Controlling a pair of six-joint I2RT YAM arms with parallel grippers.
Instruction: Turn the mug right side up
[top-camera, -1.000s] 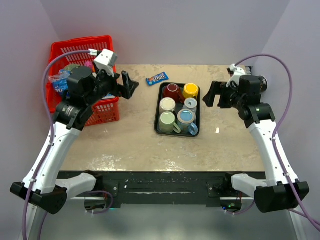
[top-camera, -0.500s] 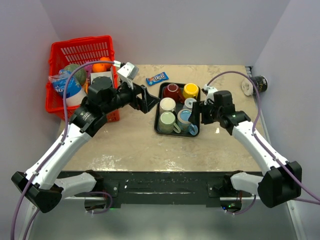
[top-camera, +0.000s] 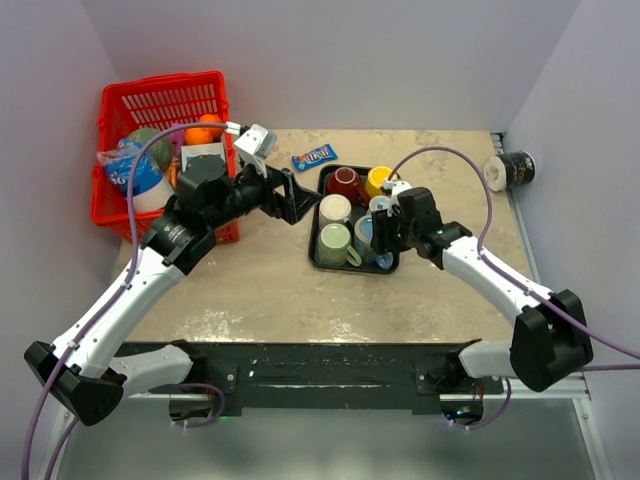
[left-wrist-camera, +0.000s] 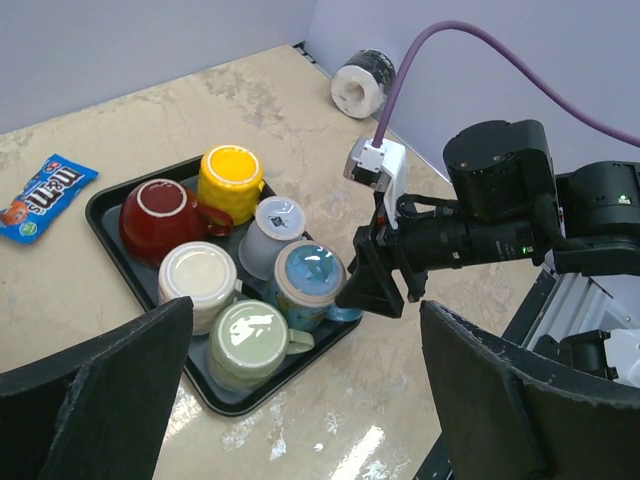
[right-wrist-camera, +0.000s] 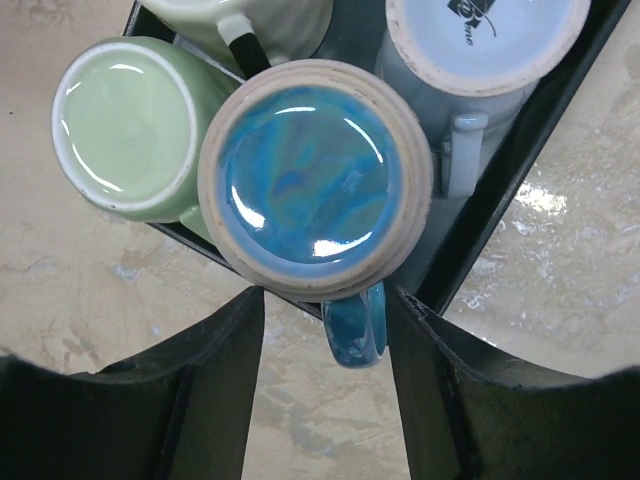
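Blue mug (right-wrist-camera: 305, 180) inverted in tray (right-wrist-camera: 500, 180), marbled table (right-wrist-camera: 560, 300); left gripper (top-camera: 290, 197), right gripper (right-wrist-camera: 325, 300) unclenched.

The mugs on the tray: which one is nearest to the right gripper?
The blue mug, at the near right corner of the tray; the right gripper hangs above its handle.

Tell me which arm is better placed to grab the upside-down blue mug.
Right. The right pincer hovers over the upside-down blue glazed ceramic mug, fingers either side of its handle. The left pincer hangs open left of the black tray.
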